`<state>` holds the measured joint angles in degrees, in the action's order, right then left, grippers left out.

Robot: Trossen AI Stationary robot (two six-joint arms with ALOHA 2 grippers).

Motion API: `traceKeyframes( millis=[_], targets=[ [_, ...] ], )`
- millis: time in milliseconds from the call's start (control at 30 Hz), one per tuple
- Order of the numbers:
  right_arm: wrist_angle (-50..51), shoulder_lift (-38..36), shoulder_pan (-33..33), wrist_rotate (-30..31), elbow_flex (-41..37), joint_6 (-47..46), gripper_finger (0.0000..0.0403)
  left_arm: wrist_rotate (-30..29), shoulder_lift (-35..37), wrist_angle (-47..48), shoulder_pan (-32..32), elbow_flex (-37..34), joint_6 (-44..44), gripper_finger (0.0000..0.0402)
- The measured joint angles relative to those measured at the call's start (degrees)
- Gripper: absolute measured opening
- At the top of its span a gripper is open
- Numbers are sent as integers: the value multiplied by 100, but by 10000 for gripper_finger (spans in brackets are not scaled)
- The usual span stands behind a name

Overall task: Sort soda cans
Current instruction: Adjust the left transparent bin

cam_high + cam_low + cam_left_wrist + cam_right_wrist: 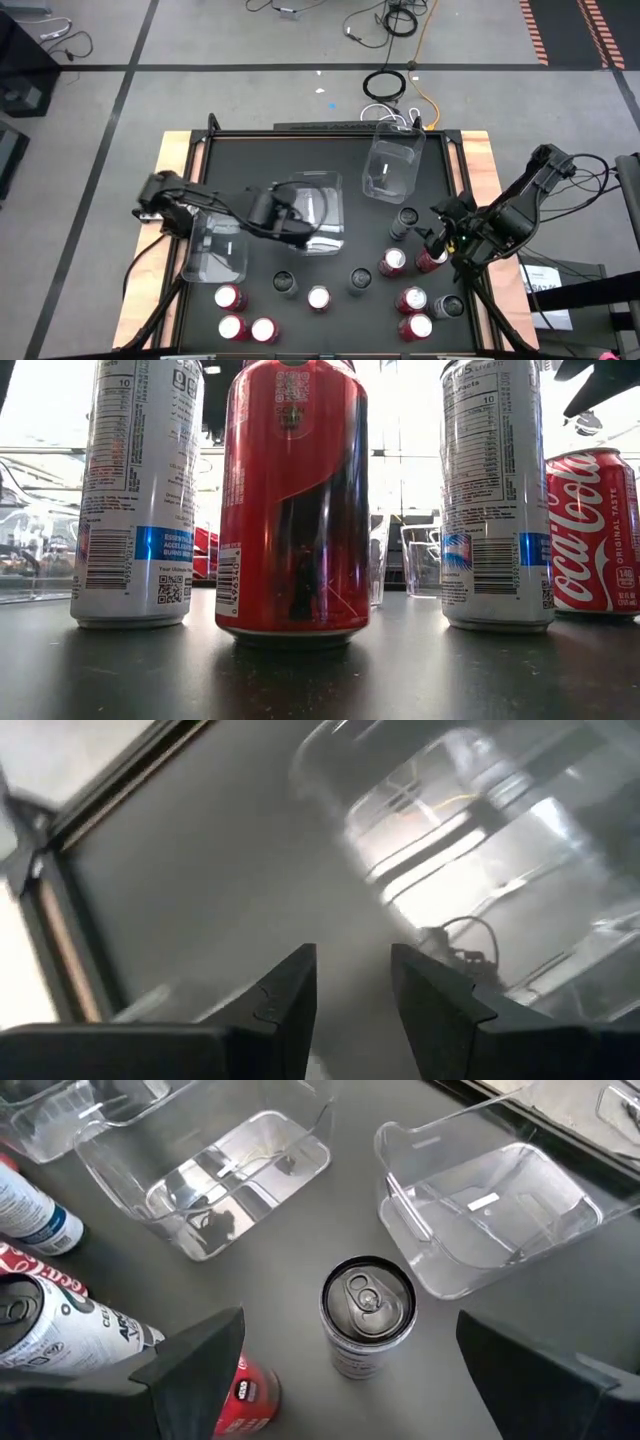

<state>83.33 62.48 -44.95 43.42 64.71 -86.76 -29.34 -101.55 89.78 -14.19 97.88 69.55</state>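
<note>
**Right fingers spread wide over a dark-topped can; pick not yet made**

The right gripper (345, 1380) has its fingers (200, 1355) standing far apart, with nothing between them yet; a silver-sided can with a dark top (367, 1315) stands upright on the table straight ahead of the gap. In the high view that gripper (438, 232) sits at the right of the table, close to the can (404, 222) and just beside a red can (392, 262).

The left gripper (352, 995) has its fingers (285, 995) only a narrow gap apart, and nothing shows between them. It is moving over the middle clear bin (312, 213), with another clear bin (216, 250) just to its left; a third bin (392, 163) lies toward the far edge. All three bins look empty in the right wrist view.

The soda cans (318, 298) stand upright in a loose band along the near edge: red ones (230, 297) at the left and right, dark-topped ones (284, 283) scattered among them. None is in a bin.

Judging from this, sorting has barely begun and the left arm is moving while the right arm stands still. The next move calls for lowering the spread fingers so they straddle the dark-topped can, keeping clear of the red can close by, then closing on its sides before lifting toward a bin. The can is smooth and tall, so an off-centre squeeze could tip it.
</note>
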Motion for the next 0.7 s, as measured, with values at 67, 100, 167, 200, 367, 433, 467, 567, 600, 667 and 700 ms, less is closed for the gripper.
traceKeyframes(
  millis=[67, 100, 167, 200, 367, 433, 467, 567, 600, 667, 700],
  targets=[
    [2, 0, 0, 1, 0, -68, 357, 106, 385, -86, -100, -577, 444, 141],
    [1, 0, 0, 0, 0, -108, 357, 153, 569, -78, -148, -853, 692, 141],
    [-9, 0, 0, 2, 0, -198, 357, 251, 1019, -104, -251, -1401, 1202, 141],
    [-9, 0, 0, 2, 0, -242, 357, 295, 1278, -127, -293, -1643, 1449, 141],
    [-74, 0, 0, 4, 0, -282, 357, 342, 2648, -664, -446, -2754, 2244, 141],
    [-88, 0, 0, 4, 0, -283, 357, 338, 3108, -718, -444, -3020, 2320, 141],
    [-88, 0, 0, 4, 0, -283, 357, 342, 3290, -713, -444, -3103, 2392, 141],
    [-130, 0, 0, 5, 0, -280, 357, 377, 3548, -629, -444, -3195, 2867, 141],
    [-153, 0, 0, 6, 0, -276, 357, 364, 3595, -640, -444, -3195, 2900, 141],
    [-192, 0, 0, 7, 0, -276, 357, 332, 3634, -648, -444, -3193, 2906, 141],
    [-202, 0, 0, 7, 0, -274, 357, 332, 3630, -663, -444, -3193, 2913, 141]
  ],
)
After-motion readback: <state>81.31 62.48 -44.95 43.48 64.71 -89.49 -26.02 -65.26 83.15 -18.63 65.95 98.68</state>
